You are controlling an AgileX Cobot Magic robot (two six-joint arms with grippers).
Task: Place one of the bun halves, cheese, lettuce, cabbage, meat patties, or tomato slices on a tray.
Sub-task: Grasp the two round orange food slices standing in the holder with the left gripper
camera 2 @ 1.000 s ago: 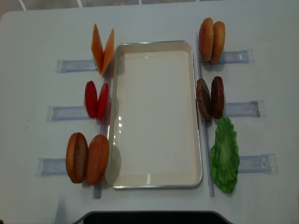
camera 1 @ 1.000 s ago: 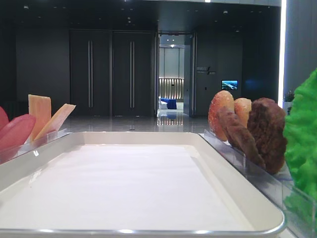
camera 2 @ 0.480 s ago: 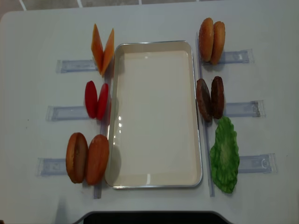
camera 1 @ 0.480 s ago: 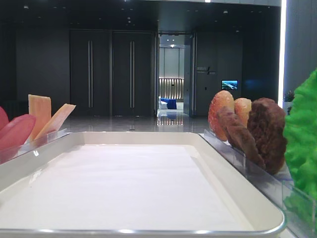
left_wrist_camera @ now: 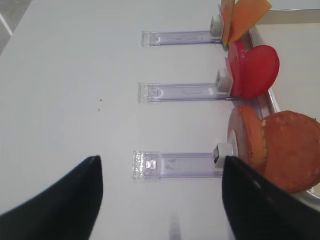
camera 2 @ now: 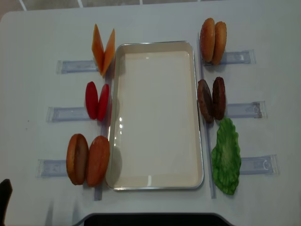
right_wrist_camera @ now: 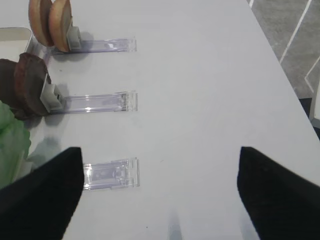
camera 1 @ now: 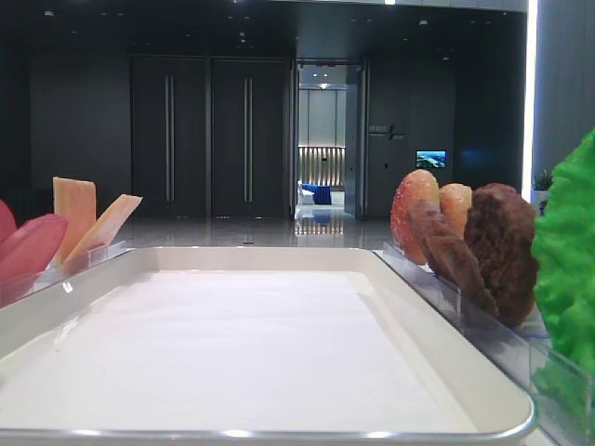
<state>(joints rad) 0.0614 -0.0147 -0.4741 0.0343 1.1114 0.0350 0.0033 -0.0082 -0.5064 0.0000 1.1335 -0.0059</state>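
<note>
The left gripper (left_wrist_camera: 162, 200) stands spread wide, its two dark fingers (left_wrist_camera: 60, 205) low over bare white table (left_wrist_camera: 65, 75), holding nothing; the nearest clear plastic holder (left_wrist_camera: 175, 164) lies between them. The right gripper (right_wrist_camera: 160, 195) is likewise parted and empty over the table, with a clear holder (right_wrist_camera: 110, 173) just inside its left finger.

The white tray (camera 2: 157, 184) is the landmark: a rectangle with its long axis running from the near edge of the table to the far edge, liner bare. Left of the tray, from near to far, stand two bun halves (camera 2: 87, 159) on edge, two tomato slices (camera 2: 97, 100) on edge, and two cheese slices (camera 2: 103, 50) leaning apart in a V. Right of the tray, from far to near, stand two more bun halves (camera 2: 213, 41), two meat patties (camera 2: 211, 99) on edge, faces turned sideways, and one lettuce piece (camera 2: 226, 157) whose long axis runs parallel to the tray's. Each group sits at the tray-side end of its own holder, six holders in all.
</note>
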